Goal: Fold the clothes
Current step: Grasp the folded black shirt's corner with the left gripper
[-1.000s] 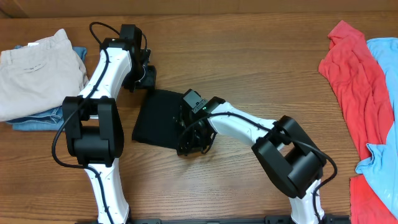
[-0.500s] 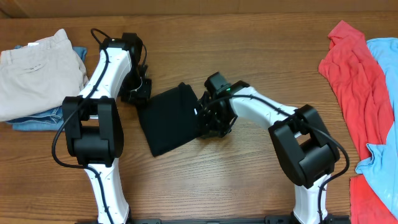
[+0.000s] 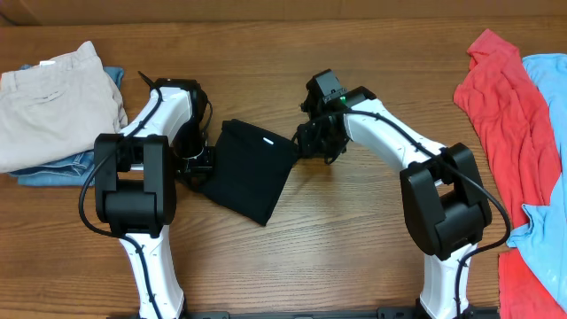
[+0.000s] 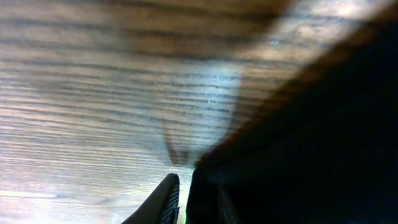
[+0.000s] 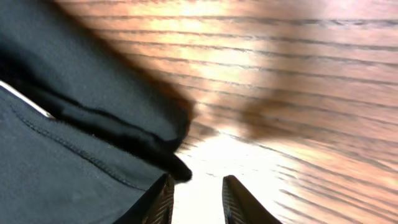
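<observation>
The clothes (image 3: 252,173) are one black garment folded into a tilted square at the table's middle, with a small white label (image 3: 266,140) near its far edge. My left gripper (image 3: 197,165) sits low at its left edge. In the left wrist view one ribbed finger (image 4: 166,200) stands a sliver away from the black cloth (image 4: 311,137), which hides the other finger. My right gripper (image 3: 308,143) is at the garment's far right corner. In the right wrist view the right gripper (image 5: 199,199) stands open over bare wood, the cloth (image 5: 74,143) lying just outside its left finger.
Beige trousers (image 3: 53,97) lie on blue denim (image 3: 53,170) at the far left. A coral-red garment (image 3: 500,115) and a light blue one (image 3: 549,97) lie along the right edge. Bare wooden table (image 3: 354,248) surrounds the black garment.
The black garment has turned and slid slightly right. My right gripper moved up and right to its far corner. My left gripper came down to its left edge, jaws narrowing.
</observation>
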You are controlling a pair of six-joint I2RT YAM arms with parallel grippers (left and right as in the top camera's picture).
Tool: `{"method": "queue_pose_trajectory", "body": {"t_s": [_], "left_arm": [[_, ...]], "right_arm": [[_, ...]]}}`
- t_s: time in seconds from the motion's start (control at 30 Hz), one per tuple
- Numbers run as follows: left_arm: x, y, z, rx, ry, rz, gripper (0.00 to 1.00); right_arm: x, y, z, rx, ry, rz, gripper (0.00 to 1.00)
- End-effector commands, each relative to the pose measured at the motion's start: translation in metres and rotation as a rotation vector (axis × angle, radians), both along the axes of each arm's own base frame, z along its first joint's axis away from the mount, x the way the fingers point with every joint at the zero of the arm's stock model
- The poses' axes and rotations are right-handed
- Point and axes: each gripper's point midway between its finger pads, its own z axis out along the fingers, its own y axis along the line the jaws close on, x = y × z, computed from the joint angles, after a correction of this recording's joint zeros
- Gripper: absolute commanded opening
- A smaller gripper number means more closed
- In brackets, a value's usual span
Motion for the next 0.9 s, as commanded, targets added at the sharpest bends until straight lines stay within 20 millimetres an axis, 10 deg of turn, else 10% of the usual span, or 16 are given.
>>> {"method": "queue_pose_trajectory", "body": {"t_s": [0.0,0.27,0.43,0.87], "left_arm": [[0.009,0.002,0.023,0.013,-0.088,0.038,0.25],[0.054,-0.001,0.091,-0.013,-0.426,0.046,0.81],[0.090,-0.022,0.106,-0.149,-0.604,-0.032,0.88],[0.124,-0.073,0.032,-0.463,-0.576,-0.151,0.88]], "right_arm": [[0.007,-0.004,0.003,-0.038,-0.030,0.012,0.30],[0.004,-0.006,0.002,-0.045,-0.015,0.012,0.29],[0.003,-0.007,0.002,-0.047,-0.010,0.012,0.30],[-0.002,-0.009,0.001,-0.056,0.009,0.012,0.30]]}}
